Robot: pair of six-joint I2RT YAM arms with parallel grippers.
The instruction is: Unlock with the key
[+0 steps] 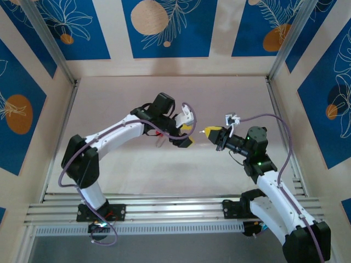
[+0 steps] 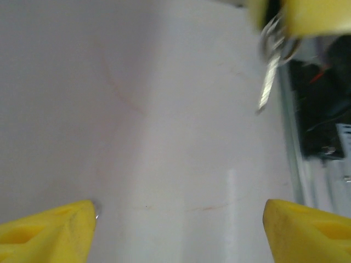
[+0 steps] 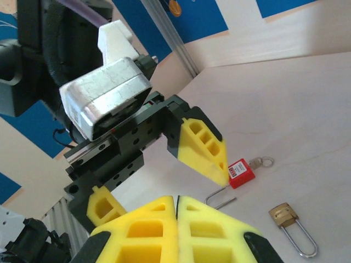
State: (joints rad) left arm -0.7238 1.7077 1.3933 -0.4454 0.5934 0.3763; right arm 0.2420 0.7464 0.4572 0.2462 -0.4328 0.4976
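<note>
- The right gripper (image 3: 175, 216) has its yellow jaws pressed together. In the left wrist view the key (image 2: 267, 82) hangs from those jaws by a small key ring (image 2: 272, 35), so they are gripping the ring rather than the blade.
- The key dangles in mid-air above the desk (image 3: 307, 109), near the middle of the scene and between the two arms. It touches nothing below it.
- The left gripper (image 2: 180, 216) faces the right one from just beside it. Its jaws are spread wide with nothing between them.
- The brass padlock (image 3: 283, 215) lies flat on the desk below the grippers, with its steel shackle pointing towards the right side. The shackle looks seated in the body, so I judge it locked.
- A red padlock (image 3: 241, 171) lies just left of the brass one, apart from it. I cannot tell whether the thin metal loop at its end is a ring or part of the lock.
- Progress: the key is off the desk and in a grip, and that is as far as the task has got.
- What is left: neither gripper holds the lock, and the key is well apart from any keyhole. Steadying the padlock, inserting the key and turning it all remain.
</note>
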